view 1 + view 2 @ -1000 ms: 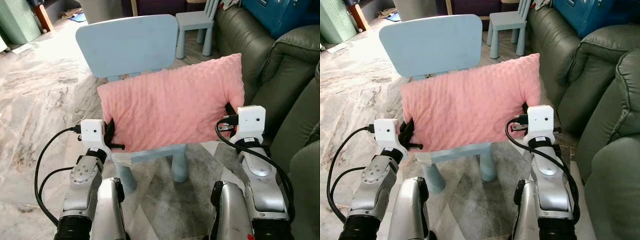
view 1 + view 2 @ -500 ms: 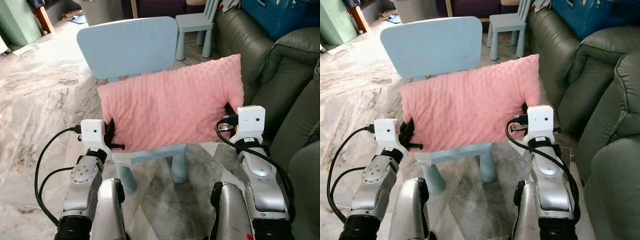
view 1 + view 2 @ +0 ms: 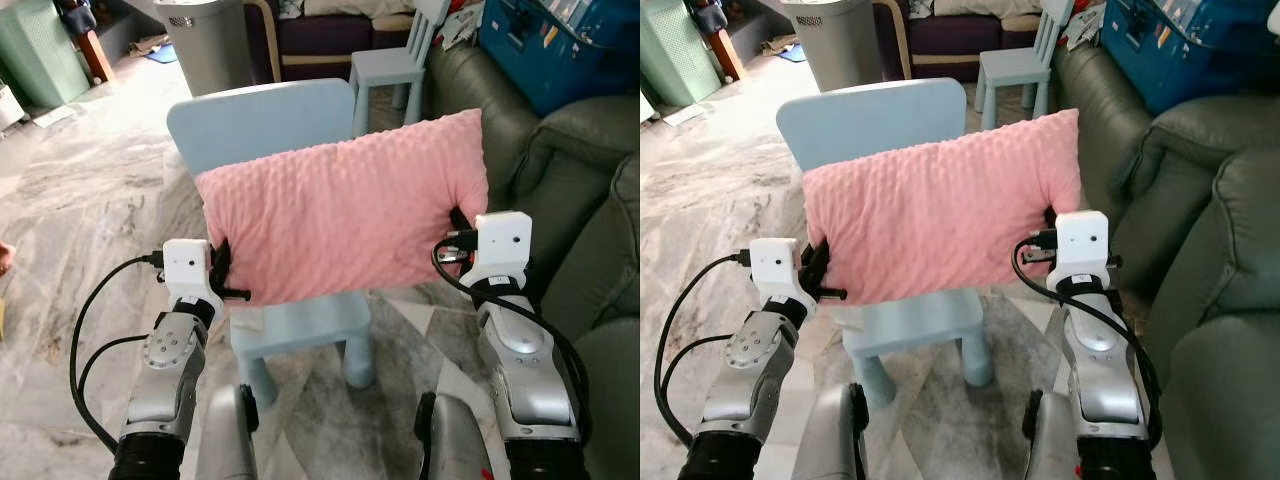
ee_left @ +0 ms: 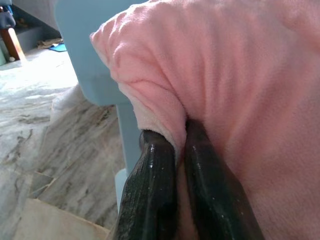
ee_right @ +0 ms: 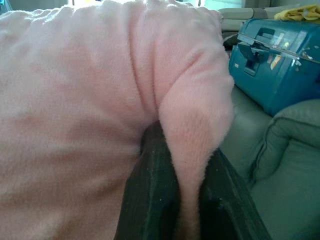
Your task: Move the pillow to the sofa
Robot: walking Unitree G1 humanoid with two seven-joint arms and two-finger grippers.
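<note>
Both arms are raised in front of the robot with the pink pillow point(image 3: 340, 208) stretched between them. The left gripper point(image 4: 175, 150) is clamped on a fold of fabric at the pillow's left edge, its two black fingers point(image 4: 150, 195) nearly together with only a thin ridge of cloth between them. The right gripper point(image 5: 182, 200) pinches a fold at the pillow's right edge in the same way, the fabric bulging out over its fingers point(image 5: 145, 200). The pillow hangs clear above the seat of the light blue chair point(image 3: 300, 325), its top edge tilted (right corner higher than left), and it covers the lower part of the chair's backrest point(image 3: 255, 120). The chair stands directly ahead on a marble-patterned floor point(image 3: 90, 210), which lies open to the robot's left. To the robot's right, close beside the right arm, is the dark green leather sofa point(image 3: 1210, 270); its arm and cushions lie just past the pillow's right edge, with a narrow gap between sofa and chair. Farther back on the sofa rests a blue case point(image 3: 1180, 50). Beyond the chair stand a second small blue chair point(image 3: 395, 65), a grey bin point(image 3: 205, 45) and a dark couch point(image 3: 320, 35) against the far side.
</note>
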